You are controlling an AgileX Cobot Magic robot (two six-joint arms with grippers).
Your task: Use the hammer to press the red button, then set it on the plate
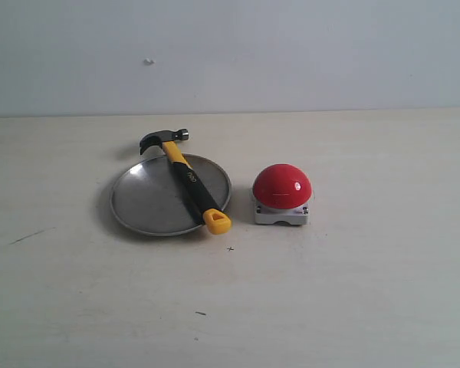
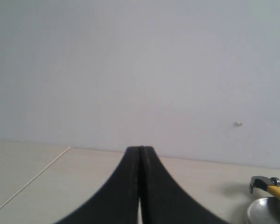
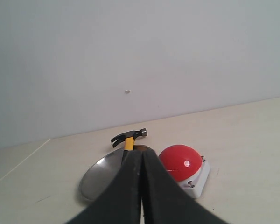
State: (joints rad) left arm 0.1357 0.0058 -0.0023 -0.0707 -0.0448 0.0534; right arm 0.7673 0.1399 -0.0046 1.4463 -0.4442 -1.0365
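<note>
The hammer lies slantwise across the steel plate, its dark head past the far rim and its yellow looped end over the near right rim. The red button stands on its grey base just right of the plate. Neither arm shows in the exterior view. My left gripper is shut with nothing in it, pointing at the wall; the hammer's head and the plate's rim sit far off to one side. My right gripper is shut and empty, well back from the hammer, plate and button.
A pale wooden table carries everything, with a plain white wall behind its far edge. A small mark sits on the wall.
</note>
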